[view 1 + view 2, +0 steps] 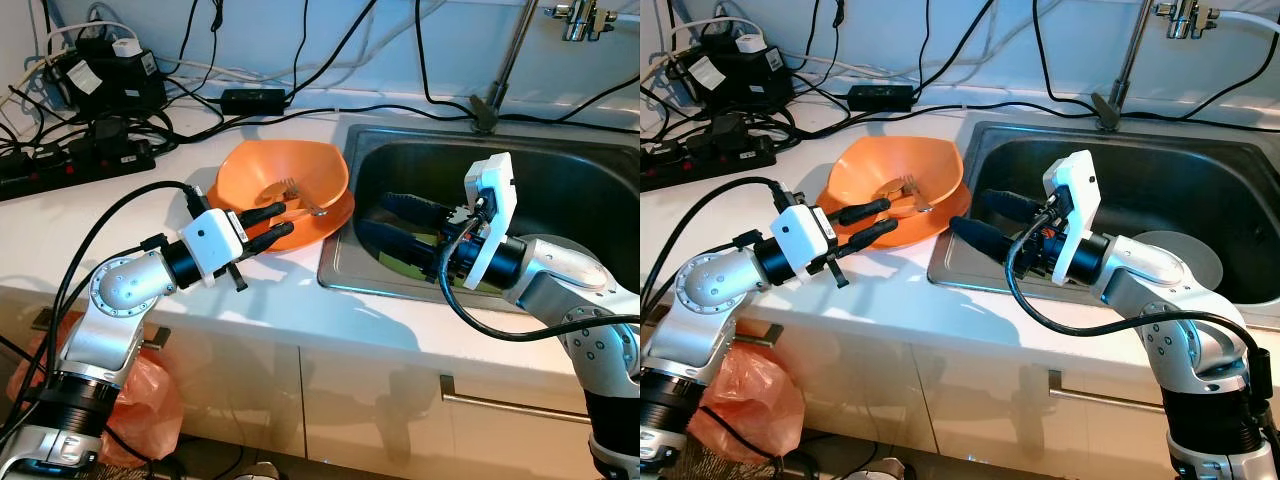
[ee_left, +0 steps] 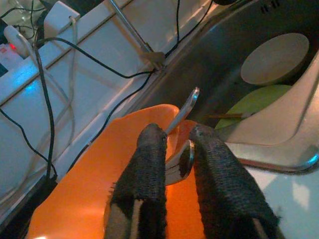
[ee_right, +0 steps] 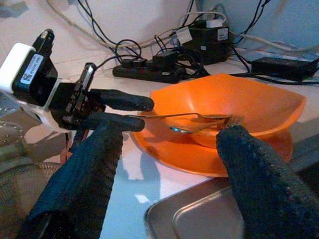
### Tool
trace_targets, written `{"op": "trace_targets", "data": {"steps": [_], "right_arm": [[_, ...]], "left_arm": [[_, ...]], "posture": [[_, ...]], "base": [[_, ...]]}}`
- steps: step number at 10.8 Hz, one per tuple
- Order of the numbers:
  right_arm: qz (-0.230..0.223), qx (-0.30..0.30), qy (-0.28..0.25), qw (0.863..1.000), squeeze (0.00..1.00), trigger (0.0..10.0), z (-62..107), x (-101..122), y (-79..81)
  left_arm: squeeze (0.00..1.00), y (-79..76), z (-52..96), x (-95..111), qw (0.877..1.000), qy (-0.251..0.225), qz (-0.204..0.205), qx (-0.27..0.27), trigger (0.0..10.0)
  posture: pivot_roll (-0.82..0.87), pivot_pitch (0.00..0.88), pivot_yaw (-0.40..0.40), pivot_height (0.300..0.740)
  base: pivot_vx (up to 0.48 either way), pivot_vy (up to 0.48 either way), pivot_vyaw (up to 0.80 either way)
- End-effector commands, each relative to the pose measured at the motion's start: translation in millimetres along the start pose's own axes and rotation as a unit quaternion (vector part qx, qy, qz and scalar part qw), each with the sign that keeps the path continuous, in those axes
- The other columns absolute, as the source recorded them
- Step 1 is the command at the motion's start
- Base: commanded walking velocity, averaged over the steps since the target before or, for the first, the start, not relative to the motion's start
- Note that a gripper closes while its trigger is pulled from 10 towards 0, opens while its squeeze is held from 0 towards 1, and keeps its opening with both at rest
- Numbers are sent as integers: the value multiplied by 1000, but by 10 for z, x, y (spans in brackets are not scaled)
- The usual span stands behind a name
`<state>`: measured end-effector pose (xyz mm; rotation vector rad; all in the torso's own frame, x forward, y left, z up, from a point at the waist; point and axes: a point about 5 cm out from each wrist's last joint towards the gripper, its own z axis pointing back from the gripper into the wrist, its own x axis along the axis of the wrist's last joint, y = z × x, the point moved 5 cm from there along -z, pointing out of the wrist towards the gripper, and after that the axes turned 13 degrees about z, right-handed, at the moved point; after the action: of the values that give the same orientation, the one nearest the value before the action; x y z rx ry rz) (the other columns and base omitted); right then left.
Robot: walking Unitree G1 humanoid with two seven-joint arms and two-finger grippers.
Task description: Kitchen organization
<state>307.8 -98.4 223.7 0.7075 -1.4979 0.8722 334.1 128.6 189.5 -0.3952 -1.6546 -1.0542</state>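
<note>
Far left on the white bench [image 1: 300, 300]: power strips and adapters [image 1: 90, 110] with black cables, up against the wall

Left tool [image 1: 268, 222] reaches in from the left, over the bench, tips at the near rim of the orange bowl [image 1: 285, 175]. Its two black fingers [image 2: 149, 164] sit close together with a narrow gap; a metal handle runs between them in the left wrist view, but a firm clamp can't be confirmed, so can't tell if closed on it

Orange bowl rests on an orange plate [image 1: 325, 222], both on the bench just beside the sink's left edge. Inside the bowl: a fork [image 3: 219, 118] and a spoon [image 3: 192, 129], handles pointing toward the left tool, heads lying toward the bowl's middle. The handles end right at the left tool's fingertips

Below the bench, left: orange plastic bag [image 1: 150, 400] near the floor, in front of the white cabinet doors

Sink [image 1: 400, 150], stainless steel, is right of the bowl. Right tool [image 1: 400, 225] sits over the sink's left part, pointing left toward the bowl, fingers spread wide apart, gripping nothing. In the right wrist view the bowl and cutlery lie ahead between its two fingers, apart from them. Something green [image 1: 425, 245] lies on the sink floor under the right tool

Round white plate [image 1: 1180, 255] lies flat in the sink's right part, behind the right arm. Faucet pipe [image 1: 510, 60] rises at the back of the sink
</note>
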Motion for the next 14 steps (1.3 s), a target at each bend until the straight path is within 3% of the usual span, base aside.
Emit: {"op": "trace_targets", "data": {"steps": [1,5,7,10,12,14], "right_arm": [[9,3,-8,1000,0,10000,10,70,21],[9,-5,-6,1000,0,10000,3,58,-8],[1,-14,-14,1000,0,10000,19,91,-69],[-22,-40,-31,998,0,10000,15,80,-150],[-37,-49,-40,997,0,10000,8,69,-189],[-52,-65,-50,995,0,10000,-12,110,-263]], "left_arm": [[0,49,10,21,1000,0,-8,3,0],[0,50,-1,51,1000,-4,-26,0,0],[0,119,-8,165,998,-21,-58,15,0],[0,358,84,538,985,-51,-155,59,0],[0,440,161,612,980,-51,-177,69,0],[0,642,118,955,968,-96,-204,113,0]], "posture": [[164,40,55,740],[165,44,55,740],[162,41,51,740],[175,49,58,740],[185,47,61,740],[185,49,57,740]], "base": [[0,0,0],[0,0,0],[0,0,0],[0,0,0],[0,0,0],[0,0,0]]}}
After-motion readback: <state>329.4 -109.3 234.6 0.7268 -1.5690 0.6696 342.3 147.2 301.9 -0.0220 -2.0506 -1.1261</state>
